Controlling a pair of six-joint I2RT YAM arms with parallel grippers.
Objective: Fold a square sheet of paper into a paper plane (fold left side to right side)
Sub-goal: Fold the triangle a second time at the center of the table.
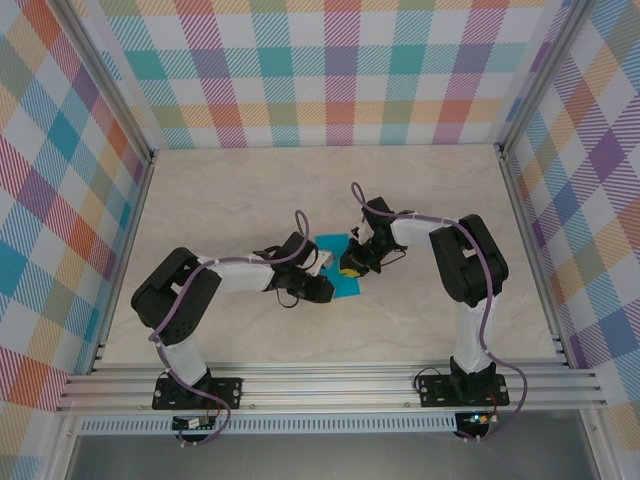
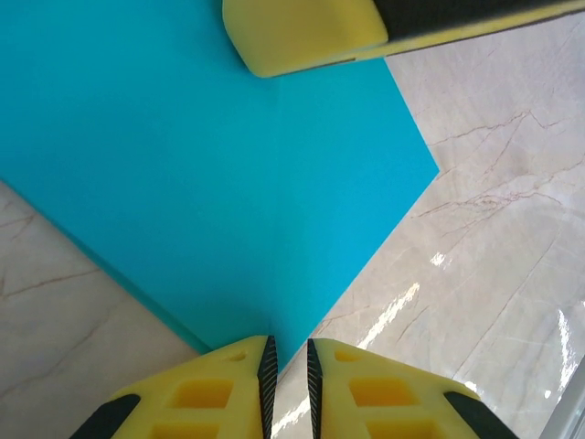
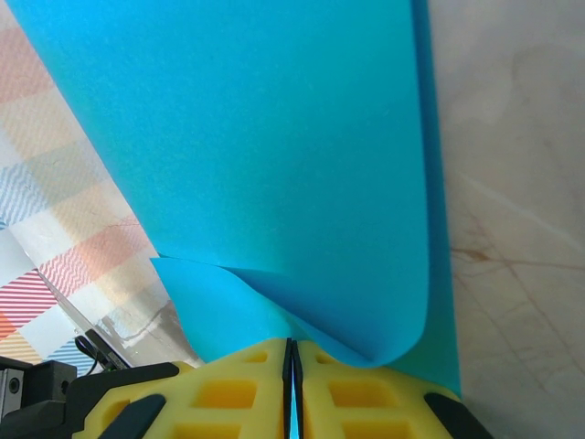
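- Top view: we see the thin bright cyan-blue square sheet of paper [image 1: 347, 288] at the centre of the pale marble table [image 1: 240, 190]. The left arm [image 1: 240, 272] and the right arm [image 1: 430, 235] meet over it from 8 and 4 o'clock.
- Left wrist view: our left gripper [image 2: 291, 352] stands narrow, with a slim gap between its jaws. The sheet's corner points into that gap at 6 o'clock.
- Right wrist view: our right gripper [image 3: 291, 346] is pinched tight on the sheet's curled edge, which rises toward 12 o'clock.
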